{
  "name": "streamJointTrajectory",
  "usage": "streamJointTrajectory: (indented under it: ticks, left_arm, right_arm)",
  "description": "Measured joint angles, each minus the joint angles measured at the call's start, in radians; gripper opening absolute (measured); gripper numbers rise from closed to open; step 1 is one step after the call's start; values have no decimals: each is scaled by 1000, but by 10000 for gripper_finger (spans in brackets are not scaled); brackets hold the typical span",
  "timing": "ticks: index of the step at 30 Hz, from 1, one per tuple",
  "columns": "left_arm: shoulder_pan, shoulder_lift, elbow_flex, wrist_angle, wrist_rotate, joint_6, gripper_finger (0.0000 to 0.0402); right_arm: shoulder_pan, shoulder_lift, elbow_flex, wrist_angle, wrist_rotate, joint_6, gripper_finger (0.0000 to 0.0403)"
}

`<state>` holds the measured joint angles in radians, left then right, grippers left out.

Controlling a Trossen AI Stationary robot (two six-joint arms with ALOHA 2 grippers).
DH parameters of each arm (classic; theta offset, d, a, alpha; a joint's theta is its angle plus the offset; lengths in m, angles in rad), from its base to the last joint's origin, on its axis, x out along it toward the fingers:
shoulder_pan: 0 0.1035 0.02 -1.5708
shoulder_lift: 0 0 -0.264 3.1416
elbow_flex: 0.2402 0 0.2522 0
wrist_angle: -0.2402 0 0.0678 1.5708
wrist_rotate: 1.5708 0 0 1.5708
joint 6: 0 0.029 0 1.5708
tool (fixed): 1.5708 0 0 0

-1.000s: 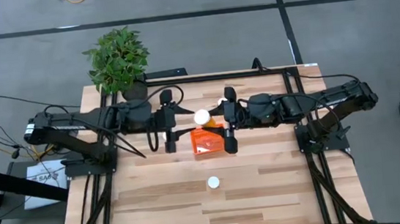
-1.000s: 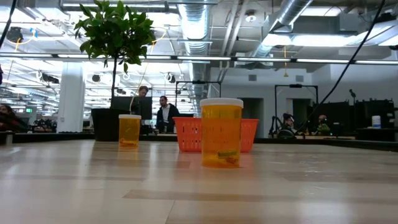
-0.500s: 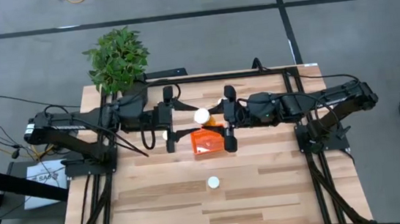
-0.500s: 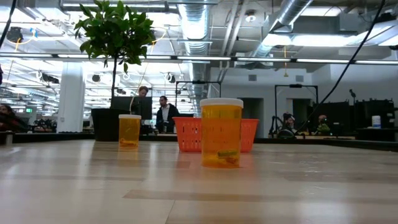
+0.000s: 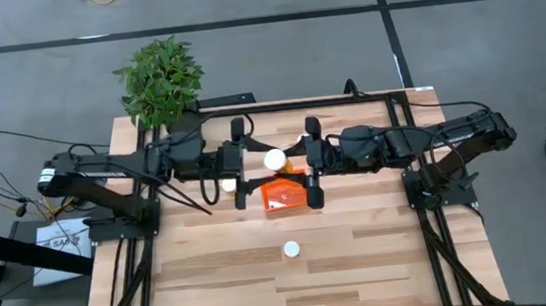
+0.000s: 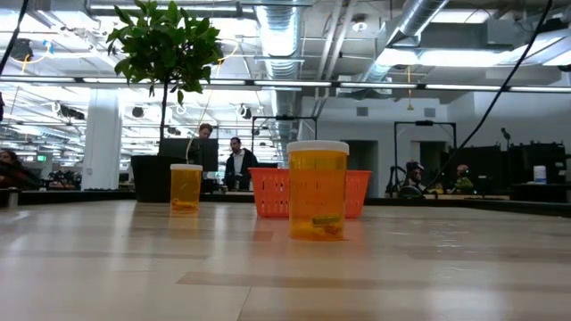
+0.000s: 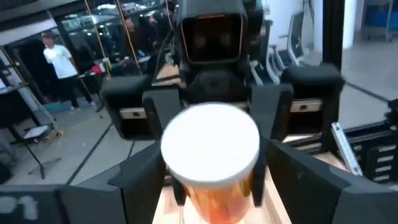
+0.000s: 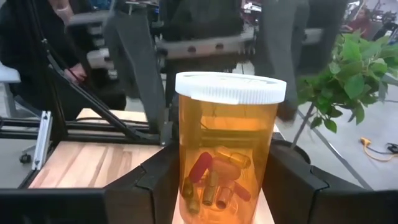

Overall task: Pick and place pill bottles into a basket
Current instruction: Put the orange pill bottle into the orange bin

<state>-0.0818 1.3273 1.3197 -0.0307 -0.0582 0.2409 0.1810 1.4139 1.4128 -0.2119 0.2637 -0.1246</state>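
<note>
My right gripper [image 5: 292, 161] is shut on a pill bottle [image 5: 275, 159] with an orange body and a white cap. It holds the bottle in the air over the far edge of the orange basket [image 5: 282, 194]. My left gripper [image 5: 252, 165] faces it from the table's left, open. In the left wrist view its fingers [image 7: 140, 180] stand on either side of the bottle's cap [image 7: 210, 146]; I see no touch. A second bottle [image 5: 228, 185] stands on its base left of the basket, and a third [image 5: 291, 250] stands nearer the front edge. My right gripper pinches the bottle's lower body [image 8: 185, 186] between its two fingers [image 8: 155, 183]. The fingers come nearly level from the table's right. The bottle stands upright in the hold, cap up, lifted clear of the table and the basket.
A potted plant [image 5: 160, 78] stands at the table's far left corner. In the low view the near bottle [image 6: 317, 190] stands in front of the basket [image 6: 268, 192], and the other bottle [image 6: 186, 187] stands to its left. People show in the room behind.
My left gripper has tipped up to level and moved a little toward the table's right, closer to the bottle in my right gripper. This has uncovered the cap of the bottle standing left of the basket. My right gripper and its bottle have kept still.
</note>
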Motion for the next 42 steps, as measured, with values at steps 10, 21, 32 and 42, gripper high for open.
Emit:
streamJointTrajectory:
  ticks: [10, 21, 32, 42]
  left_arm:
    - [0, 24, 0, 51, 9, 39, 262]
    - [-3, 22, -2, 67, 16, 69, 262]
    - [-7, 14, 55, 72, 39, 82, 262]
    - [-7, 14, 60, 18, 18, 114, 262]
  right_arm:
    - [0, -2, 0, 8, -4, -15, 186]
    - [0, -2, 2, -10, -4, -27, 186]
    - [-17, 1, -2, -37, 0, -24, 186]
    - [-13, 2, -1, -25, -3, -31, 186]
